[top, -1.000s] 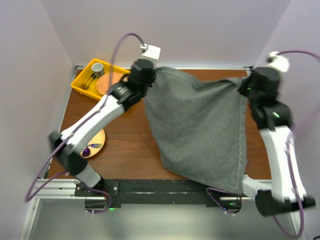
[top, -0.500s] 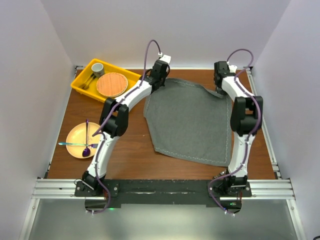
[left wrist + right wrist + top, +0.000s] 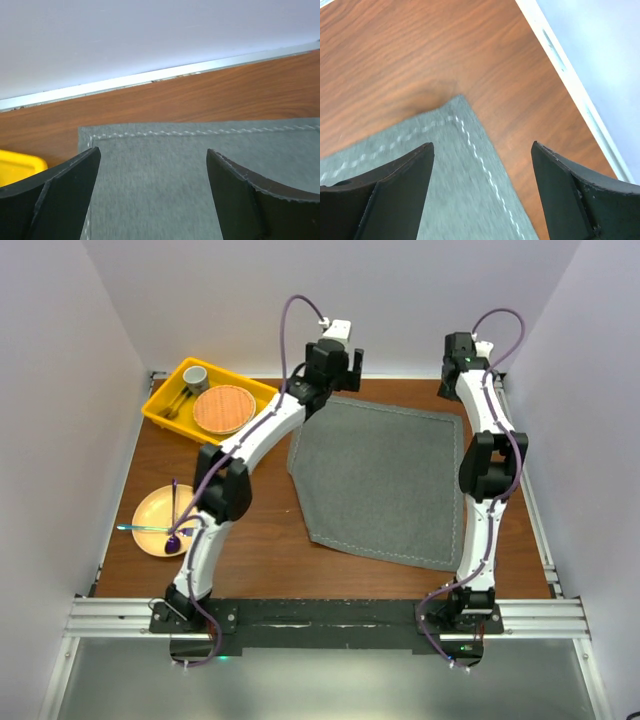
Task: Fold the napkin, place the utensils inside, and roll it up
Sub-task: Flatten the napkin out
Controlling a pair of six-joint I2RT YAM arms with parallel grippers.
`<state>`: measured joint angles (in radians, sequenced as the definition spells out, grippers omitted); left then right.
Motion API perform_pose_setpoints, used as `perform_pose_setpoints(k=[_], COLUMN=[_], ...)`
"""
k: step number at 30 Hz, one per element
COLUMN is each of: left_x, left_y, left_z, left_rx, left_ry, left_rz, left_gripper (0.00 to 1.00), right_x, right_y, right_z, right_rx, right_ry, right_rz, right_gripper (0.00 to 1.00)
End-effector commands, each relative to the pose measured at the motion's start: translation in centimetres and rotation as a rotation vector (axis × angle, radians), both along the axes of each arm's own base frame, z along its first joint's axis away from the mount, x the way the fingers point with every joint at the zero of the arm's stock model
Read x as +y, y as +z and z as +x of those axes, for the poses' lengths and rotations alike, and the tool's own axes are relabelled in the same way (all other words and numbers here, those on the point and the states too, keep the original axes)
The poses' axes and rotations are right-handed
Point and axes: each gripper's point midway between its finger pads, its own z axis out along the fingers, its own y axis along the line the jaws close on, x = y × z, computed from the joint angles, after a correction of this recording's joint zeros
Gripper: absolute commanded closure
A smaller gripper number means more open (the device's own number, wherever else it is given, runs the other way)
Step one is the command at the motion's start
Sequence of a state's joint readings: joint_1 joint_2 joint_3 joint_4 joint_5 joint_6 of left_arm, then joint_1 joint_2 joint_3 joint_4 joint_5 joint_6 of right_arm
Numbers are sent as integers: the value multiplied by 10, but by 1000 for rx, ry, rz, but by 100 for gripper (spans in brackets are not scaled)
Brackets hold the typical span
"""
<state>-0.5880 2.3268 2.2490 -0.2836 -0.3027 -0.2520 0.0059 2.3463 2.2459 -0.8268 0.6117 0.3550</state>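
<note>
Napkin flat. My left gripper and right gripper hang released above its far corners. Next, I judge: leave both corners, move my right gripper to the napkin's left edge and my left toward the yellow tray.

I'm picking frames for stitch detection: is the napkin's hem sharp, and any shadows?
Left wrist: stitching on the napkin is crisp, no glare. Right wrist: stitching softens toward the lower left; a dark shadow on the table beside the corner. Top external: evenly lit, stitching faint.

Both arms at full forward reach, left tool and right tool with jaws wide apart.
</note>
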Motion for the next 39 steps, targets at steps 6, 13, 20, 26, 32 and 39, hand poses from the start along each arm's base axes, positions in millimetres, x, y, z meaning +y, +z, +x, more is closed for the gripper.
perform_pose_setpoints(k=[6,13,20,26,32,39], left_x=[77,175,214,213,214,217], left_y=[55,76,92,90,87,86], left_z=[-136,-242,-306,-320,-321,-319], left_rx=[115,158,132,162,181,177], left_ry=[-50,140,183,184,194,208], left_rz=[9,-54,-163,-240,-233,-219], left_gripper=[20,18,23,26,27,28], right_x=[182,349,408,418,424,377], right_y=[18,-5,-30,-60,-83,-48], right_z=[-86,-211,-268,-273,-286,-256], right_rx=[135,231,285,356,412,323], right_ry=[389,920,1102,1145,1153,1021], right_rz=[209,335,235,96,72,77], right_gripper=[20,19,14,14,33,99])
